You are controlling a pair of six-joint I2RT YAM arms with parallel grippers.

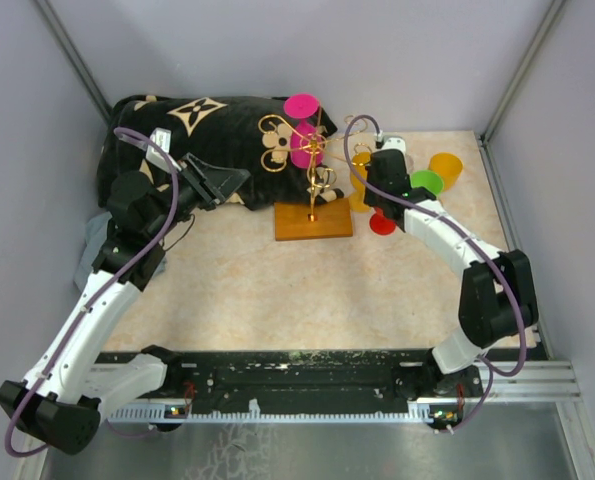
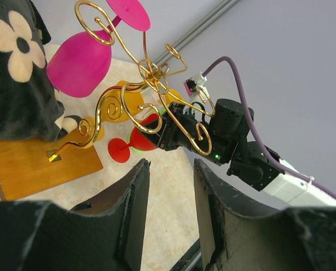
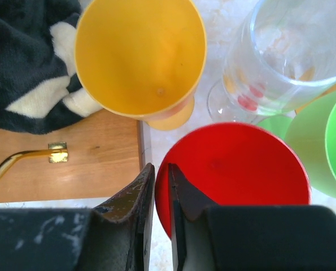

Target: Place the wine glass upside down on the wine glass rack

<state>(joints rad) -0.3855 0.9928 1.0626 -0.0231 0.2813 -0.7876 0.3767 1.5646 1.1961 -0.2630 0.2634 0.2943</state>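
The wine glass rack [image 1: 318,168] is a gold wire tree on an orange-brown wooden base [image 1: 312,222] at the table's middle back. A pink wine glass [image 1: 305,142] hangs upside down on it. My right gripper [image 3: 161,168] is shut on the rim of a red wine glass [image 3: 235,175], one finger inside the bowl and one outside, just right of the wooden base [image 3: 66,164]. The glass's red foot [image 1: 382,223] shows below the gripper. My left gripper [image 2: 170,164] is open and empty, left of the rack [image 2: 151,73] and facing it.
A yellow glass [image 3: 139,56], a clear glass [image 3: 286,51] and a green glass [image 3: 320,141] crowd round the red one. A black patterned cloth [image 1: 197,130] lies behind the rack at back left. Grey walls enclose the table.
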